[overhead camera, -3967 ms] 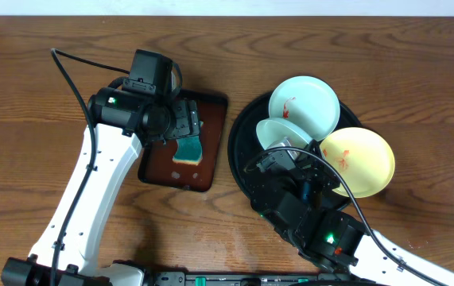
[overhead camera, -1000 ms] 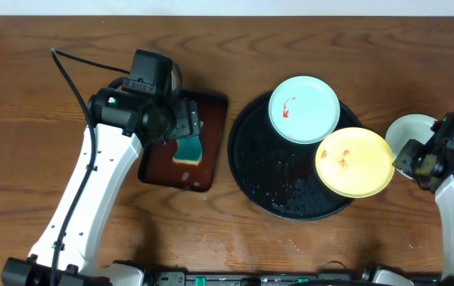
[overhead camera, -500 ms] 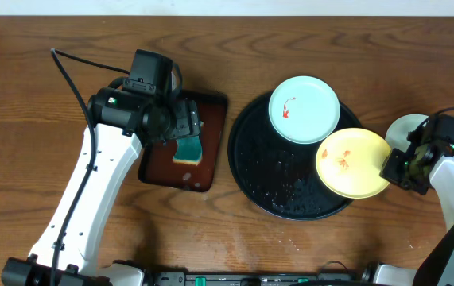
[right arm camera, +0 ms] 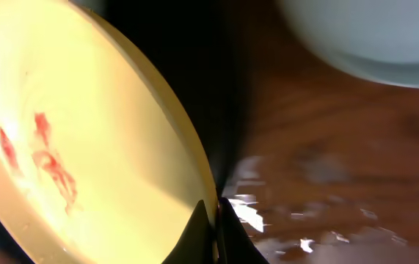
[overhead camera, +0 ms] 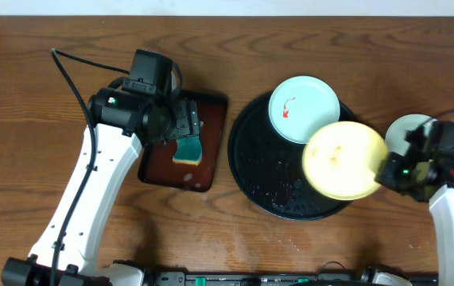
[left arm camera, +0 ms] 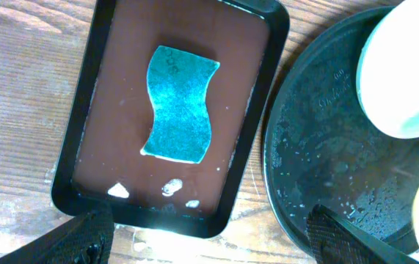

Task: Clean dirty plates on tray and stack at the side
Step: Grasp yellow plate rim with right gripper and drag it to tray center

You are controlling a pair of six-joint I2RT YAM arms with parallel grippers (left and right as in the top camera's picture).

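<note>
One mint plate (overhead camera: 404, 126) half hidden, yellow plate (overhead camera: 342, 160) blurred

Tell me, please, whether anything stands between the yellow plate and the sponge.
Nothing visible does: between the yellow plate, pinched by the right gripper, and the sponge lie only bare black tray floor and table; the mint plate sits farther back.

A yellow plate (right arm camera: 99, 125) is seen filling the left of the frame, marked with red smears (right arm camera: 48, 161). Its rim is pinched between the fingers (right arm camera: 193, 238) at bottom centre. A pale plate (right arm camera: 370, 37) is seen at upper right above the wet wooden tabletop (right arm camera: 341, 154).
</note>
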